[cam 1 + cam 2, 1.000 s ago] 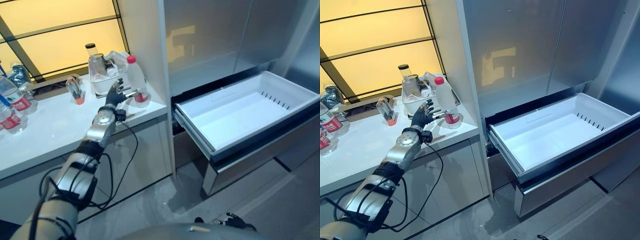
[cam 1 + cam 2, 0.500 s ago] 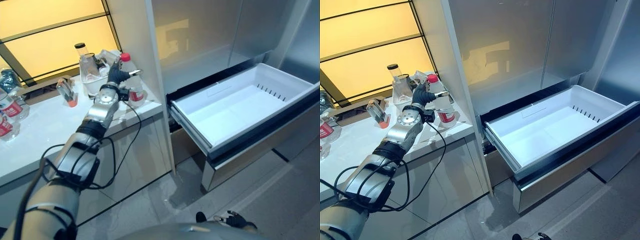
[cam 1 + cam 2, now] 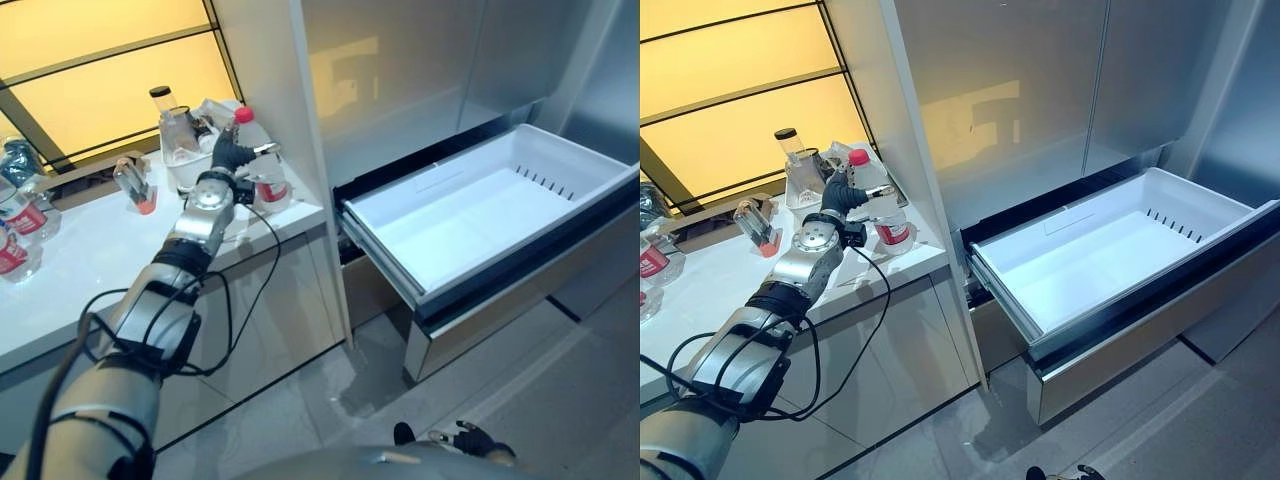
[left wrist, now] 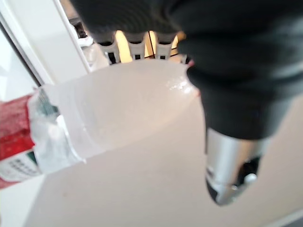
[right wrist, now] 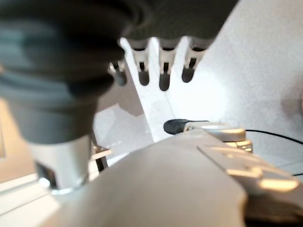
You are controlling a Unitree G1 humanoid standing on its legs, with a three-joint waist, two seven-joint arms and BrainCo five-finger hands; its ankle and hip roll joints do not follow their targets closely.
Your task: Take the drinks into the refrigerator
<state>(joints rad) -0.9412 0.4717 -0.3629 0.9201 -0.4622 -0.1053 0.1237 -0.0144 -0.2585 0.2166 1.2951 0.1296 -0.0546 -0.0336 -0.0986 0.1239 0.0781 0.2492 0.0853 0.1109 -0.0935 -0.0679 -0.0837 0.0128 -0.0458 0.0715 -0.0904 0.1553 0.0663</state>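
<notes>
The left hand (image 3: 232, 157) is open around the red-capped bottle (image 3: 258, 160) on the worktop (image 3: 100, 250). The right hand (image 5: 71, 71) hangs open. The refrigerator drawer (image 3: 480, 215) stands open

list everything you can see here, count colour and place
red-capped bottle: 1, clear with red label, counter edge beside the refrigerator, left hand around it
other bottles: at least 2, clear with red labels, counter's far left
white tub: 1, holding clear containers, behind the hand
small glass: 1, clear with orange base, mid counter
counter: 1, white
drawer: 1, white, pulled open, nothing inside
left hand: 1, open around the red-capped bottle
right hand: 1, fingers straight
</notes>
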